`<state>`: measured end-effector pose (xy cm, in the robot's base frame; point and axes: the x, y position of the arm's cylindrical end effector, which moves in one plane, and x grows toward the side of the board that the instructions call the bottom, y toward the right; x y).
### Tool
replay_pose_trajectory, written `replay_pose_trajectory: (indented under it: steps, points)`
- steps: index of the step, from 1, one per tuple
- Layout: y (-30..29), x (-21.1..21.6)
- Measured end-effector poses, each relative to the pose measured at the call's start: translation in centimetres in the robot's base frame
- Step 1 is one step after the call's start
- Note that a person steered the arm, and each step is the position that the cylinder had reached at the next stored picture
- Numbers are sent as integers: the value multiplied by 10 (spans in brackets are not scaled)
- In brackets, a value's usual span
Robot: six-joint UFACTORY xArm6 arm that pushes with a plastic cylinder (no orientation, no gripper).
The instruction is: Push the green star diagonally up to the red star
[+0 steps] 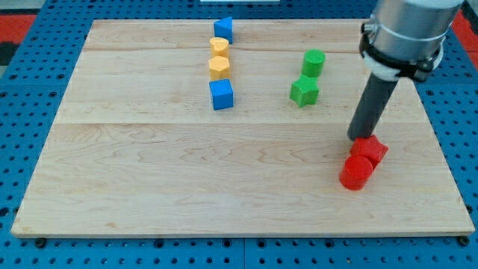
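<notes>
The green star point(304, 91) lies on the wooden board point(187, 179), right of the middle, just below a green cylinder point(314, 63). The red star point(370, 150) lies lower, at the view's right, touching a red cylinder point(356, 172) below and left of it. My tip point(359, 137) stands at the red star's upper left edge, right of and below the green star, well apart from it.
A column of blocks stands left of the middle: a blue block point(223, 30) at the top, two yellow blocks point(219, 48) point(219, 67) below it, and a blue cube point(222, 95) at the bottom. The arm's grey body point(407, 33) hangs over the top right.
</notes>
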<state>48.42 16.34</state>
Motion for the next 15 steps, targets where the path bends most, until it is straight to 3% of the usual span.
replay_pose_trajectory:
  steps: [1,2,3,5,6,11,13,15]
  points:
    - [-21,5]
    - [-38,-22]
    - [-19,-59]
    - [-8,-181]
    - [-25,-198]
    - [-80,-74]
    - [-134,-57]
    - [-86,-40]
